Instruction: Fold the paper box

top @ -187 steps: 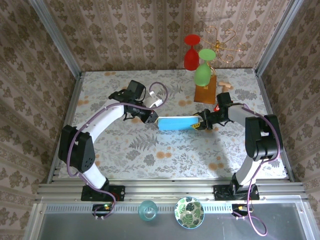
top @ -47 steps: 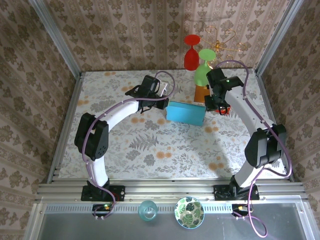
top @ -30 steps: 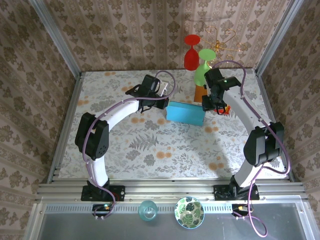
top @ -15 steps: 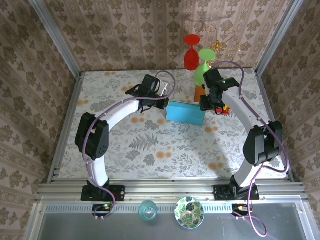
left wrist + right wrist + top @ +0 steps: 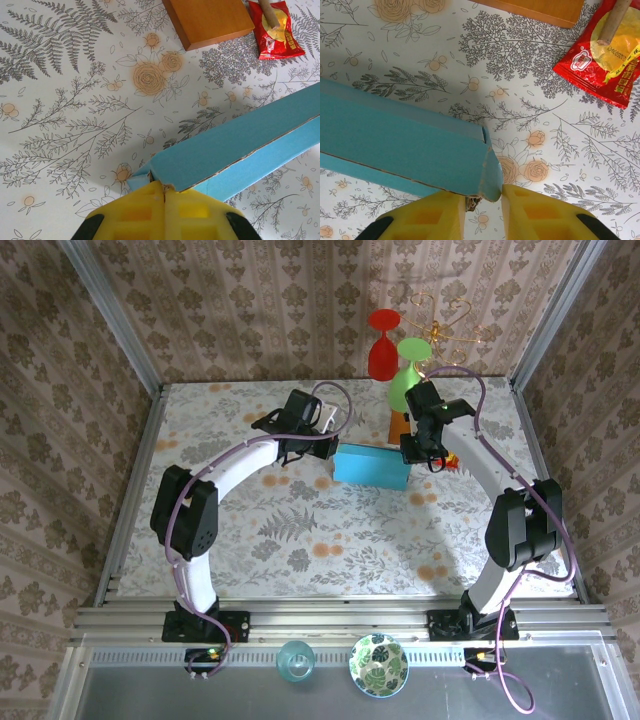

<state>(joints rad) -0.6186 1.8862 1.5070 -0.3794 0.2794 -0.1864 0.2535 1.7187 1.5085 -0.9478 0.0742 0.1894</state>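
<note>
Paper box [image 5: 370,466] is held up far-centre above your table [image 5: 300,540]. Your left gripper [image 5: 164,192]: fingers pinched tight on its left corner. Your right gripper [image 5: 483,201]: fingers slightly apart, the box's right end between them; can't tell whether they pinch it.

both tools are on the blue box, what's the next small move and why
Probably nudge the right tool slightly toward the left tool, so it can grip the paper box's right end. Both are at opposite end corners, the right one still part open, and the box already looks opened out.
</note>
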